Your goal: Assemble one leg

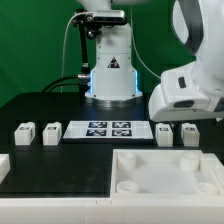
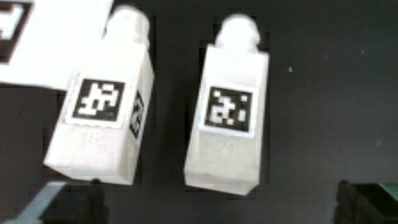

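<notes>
Two legs, small white blocks with black-and-white tags, fill the wrist view side by side: one leg (image 2: 103, 115) and the other leg (image 2: 231, 110). My gripper (image 2: 222, 207) is open and empty above them. Its dark fingertips (image 2: 71, 205) show only at the frame's edge, wide apart and touching neither leg. In the exterior view the arm's white hand (image 1: 185, 95) hovers over this pair of legs (image 1: 163, 131) (image 1: 187, 132) at the exterior view's right. Two more legs (image 1: 25, 132) (image 1: 50, 131) stand at the left.
The marker board (image 1: 108, 130) lies between the two pairs of legs; its corner shows in the wrist view (image 2: 11, 40). A large white tray-like part with raised rim (image 1: 128, 160) lies at the front. The robot base (image 1: 110, 75) stands behind.
</notes>
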`<state>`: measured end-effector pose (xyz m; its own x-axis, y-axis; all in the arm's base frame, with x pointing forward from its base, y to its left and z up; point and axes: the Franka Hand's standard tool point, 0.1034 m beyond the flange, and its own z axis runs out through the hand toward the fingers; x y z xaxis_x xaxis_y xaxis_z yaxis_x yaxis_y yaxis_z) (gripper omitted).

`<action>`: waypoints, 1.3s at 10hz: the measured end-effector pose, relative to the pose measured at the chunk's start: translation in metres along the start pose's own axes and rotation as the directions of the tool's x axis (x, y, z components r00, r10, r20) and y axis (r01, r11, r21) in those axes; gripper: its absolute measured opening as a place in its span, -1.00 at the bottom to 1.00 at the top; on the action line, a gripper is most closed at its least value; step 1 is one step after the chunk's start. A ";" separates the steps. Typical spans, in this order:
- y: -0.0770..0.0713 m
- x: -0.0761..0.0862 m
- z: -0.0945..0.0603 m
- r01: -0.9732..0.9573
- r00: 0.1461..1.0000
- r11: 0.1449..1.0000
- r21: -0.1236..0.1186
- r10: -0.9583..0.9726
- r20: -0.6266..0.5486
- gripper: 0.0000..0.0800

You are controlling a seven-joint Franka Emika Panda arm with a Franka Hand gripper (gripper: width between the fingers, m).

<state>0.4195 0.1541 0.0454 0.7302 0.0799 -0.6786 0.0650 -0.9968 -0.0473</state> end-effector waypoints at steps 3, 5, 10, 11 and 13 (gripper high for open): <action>-0.005 0.001 0.011 -0.049 0.999 0.999 -0.004 0.049 0.016 0.62; -0.011 -0.001 0.029 -0.043 0.999 0.999 -0.010 0.043 0.003 0.62; -0.013 -0.001 0.050 -0.068 0.997 0.998 0.003 0.068 0.025 0.62; -0.013 -0.001 0.050 -0.066 0.997 0.998 0.003 0.066 0.024 0.56; -0.013 -0.001 0.050 -0.066 0.997 0.998 0.003 0.066 0.024 0.22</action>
<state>0.3842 0.1669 0.0098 0.7161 0.0133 -0.6979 0.0145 -0.9999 -0.0042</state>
